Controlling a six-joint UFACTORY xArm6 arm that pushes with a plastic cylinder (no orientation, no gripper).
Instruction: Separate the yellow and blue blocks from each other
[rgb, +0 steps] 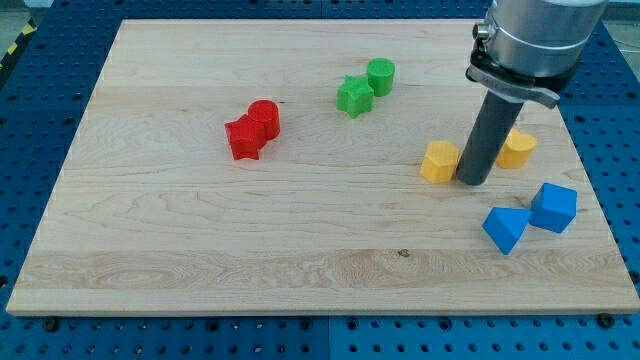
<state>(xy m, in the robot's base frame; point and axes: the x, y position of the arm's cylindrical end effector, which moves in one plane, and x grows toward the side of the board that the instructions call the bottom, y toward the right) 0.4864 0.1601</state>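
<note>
Jawless, just a dark rod ending in my tip (474, 183), planted on the wooden board (200, 240) between two yellow blocks: a yellow hexagonal block (439, 161) just to the view's left, another yellow block (517, 149) partly hidden to the right. Below right, a blue triangular block (505, 229) touching a blue cube (554, 207). Farther left, green (365, 86) and red (252, 129) pairs.

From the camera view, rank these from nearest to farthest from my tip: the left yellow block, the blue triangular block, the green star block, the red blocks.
Measured from my tip:
1. Left yellow block, just to the tip's left.
2. Blue triangular block, below and slightly right.
3. Green star block, up and to the left.
4. Red blocks, farthest, far left of the tip.
</note>
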